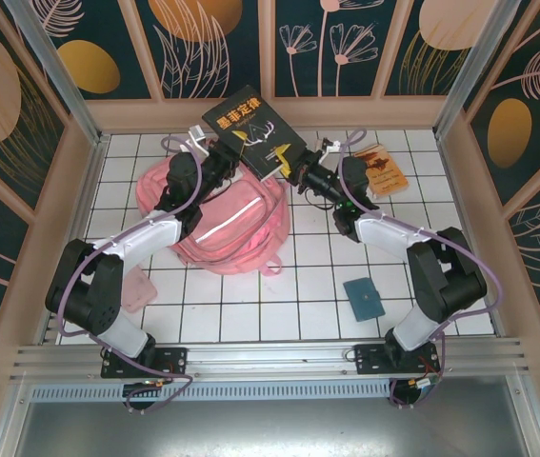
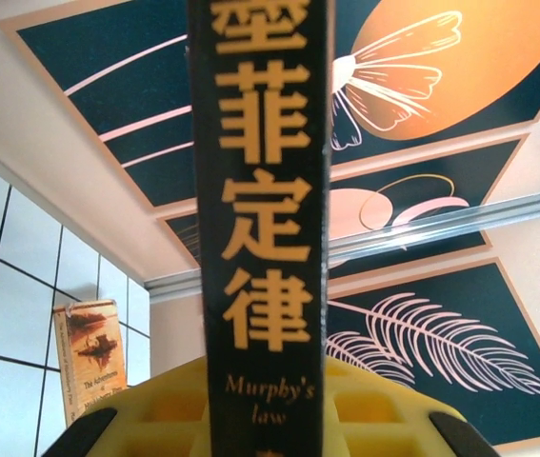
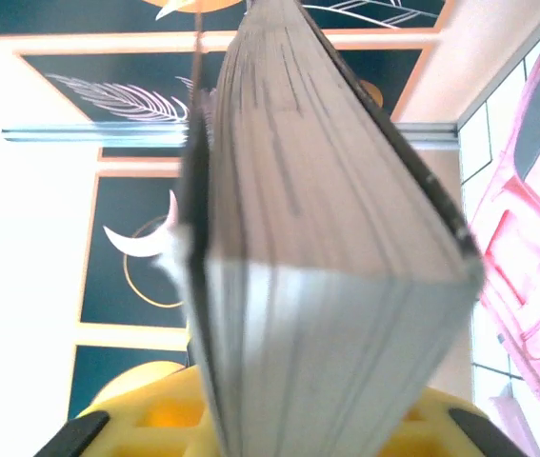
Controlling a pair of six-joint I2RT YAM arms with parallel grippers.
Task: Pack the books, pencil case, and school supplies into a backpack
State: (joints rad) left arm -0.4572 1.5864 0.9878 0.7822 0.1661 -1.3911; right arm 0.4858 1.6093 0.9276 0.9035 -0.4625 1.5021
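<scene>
The left claw [image 1: 217, 150] and right claw [image 1: 290, 169] were each clamped on the black book [image 1: 250, 131], above the pink backpack [image 1: 227, 228].

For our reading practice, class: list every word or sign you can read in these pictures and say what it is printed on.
"墨菲定律": spine of the black book, and its cover seen from above.
"Murphy's law": lower on that spine.
"The Adventures": cover of the orange book; the lines below are too small to read.
</scene>
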